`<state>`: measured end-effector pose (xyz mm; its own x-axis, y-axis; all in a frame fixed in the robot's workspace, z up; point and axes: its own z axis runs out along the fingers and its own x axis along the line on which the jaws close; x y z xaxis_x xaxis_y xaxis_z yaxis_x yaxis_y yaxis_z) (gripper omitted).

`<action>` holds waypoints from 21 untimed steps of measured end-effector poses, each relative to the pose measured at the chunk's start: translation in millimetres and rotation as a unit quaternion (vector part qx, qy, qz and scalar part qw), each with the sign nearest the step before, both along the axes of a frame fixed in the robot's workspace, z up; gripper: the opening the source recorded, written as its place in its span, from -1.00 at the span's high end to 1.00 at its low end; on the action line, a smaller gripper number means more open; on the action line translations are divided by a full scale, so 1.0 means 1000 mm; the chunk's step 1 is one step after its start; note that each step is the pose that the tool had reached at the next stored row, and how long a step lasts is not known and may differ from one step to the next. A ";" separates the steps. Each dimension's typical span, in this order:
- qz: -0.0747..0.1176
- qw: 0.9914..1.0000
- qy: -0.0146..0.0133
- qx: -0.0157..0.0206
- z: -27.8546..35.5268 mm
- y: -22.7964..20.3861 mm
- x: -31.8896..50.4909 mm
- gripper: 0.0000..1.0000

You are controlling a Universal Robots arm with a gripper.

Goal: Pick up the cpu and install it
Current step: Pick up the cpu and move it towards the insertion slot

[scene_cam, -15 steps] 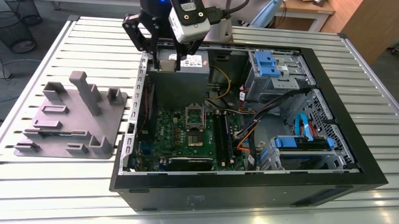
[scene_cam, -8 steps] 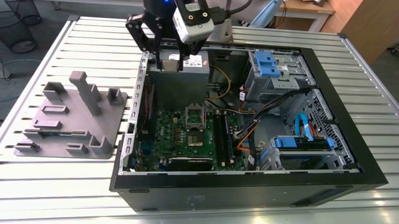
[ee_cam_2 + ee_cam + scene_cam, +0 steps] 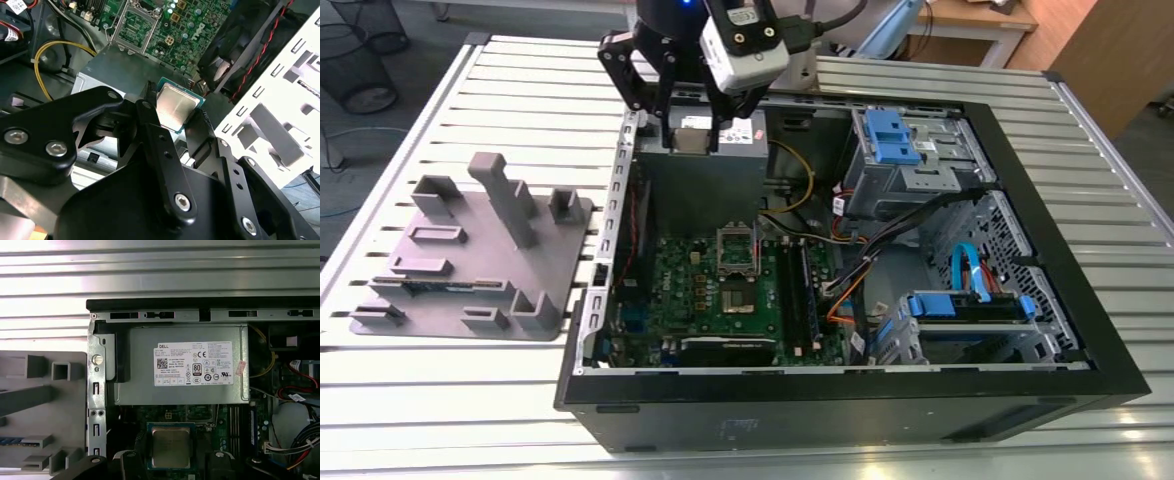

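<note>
My gripper [image 3: 695, 133] hangs over the far end of the open computer case, shut on the cpu [image 3: 175, 107], a small square chip with a shiny silver top and a green edge. In both wrist views the chip sits flat between the two black fingers [image 3: 127, 458], above the grey power supply [image 3: 190, 365]. The cpu [image 3: 171, 446] hovers near the power supply's edge that faces the green circuit board. The board's metal-framed socket [image 3: 736, 250] lies open further in, also seen in the second wrist view as the socket [image 3: 134, 22].
The black computer case [image 3: 1067, 300] lies on a slatted metal table [image 3: 520, 90]. A grey plastic holder [image 3: 467, 260] with upright blocks stands on the exterior view's left. Blue drive bays [image 3: 894, 140], cables and a fan [image 3: 240, 45] crowd the case.
</note>
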<state>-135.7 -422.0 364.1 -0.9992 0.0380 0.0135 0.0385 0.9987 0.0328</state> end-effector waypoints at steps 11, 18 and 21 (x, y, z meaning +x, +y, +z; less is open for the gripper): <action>0.000 1.000 0.000 0.000 0.0000 0.0000 0.0074 0.06; 0.000 1.000 0.000 0.000 -0.0001 0.0000 0.0091 0.06; 0.000 1.000 0.000 0.000 -0.0002 -0.0003 0.0092 0.06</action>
